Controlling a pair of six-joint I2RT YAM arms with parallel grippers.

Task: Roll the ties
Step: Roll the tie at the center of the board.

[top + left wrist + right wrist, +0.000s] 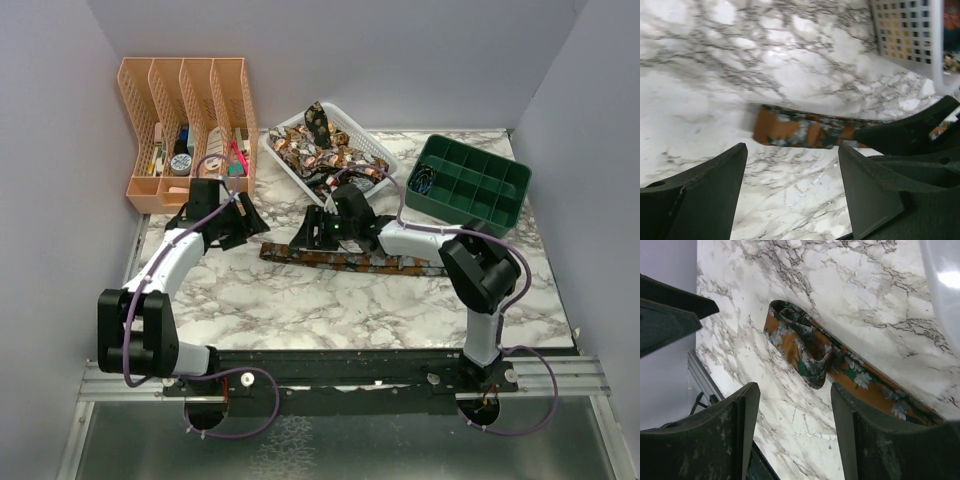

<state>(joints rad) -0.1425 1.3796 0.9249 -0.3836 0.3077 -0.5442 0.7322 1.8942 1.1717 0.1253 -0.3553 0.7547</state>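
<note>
One patterned tie [345, 260] lies stretched flat across the middle of the marble table. Its left end is folded over into a loose loop, which shows in the right wrist view [807, 352]. In the left wrist view the tie's end [800, 131] lies just beyond my fingers. My left gripper [248, 222] is open and empty, hovering left of the tie's end. My right gripper [318, 228] is open and empty, just above the tie near its left end. More ties [320, 150] are heaped in the white basket [385, 152].
An orange desk organiser [185, 130] with pens stands at the back left. A green compartment tray [470, 183] sits at the back right. The white basket's corner [910, 40] is close to my left gripper. Purple walls enclose the table.
</note>
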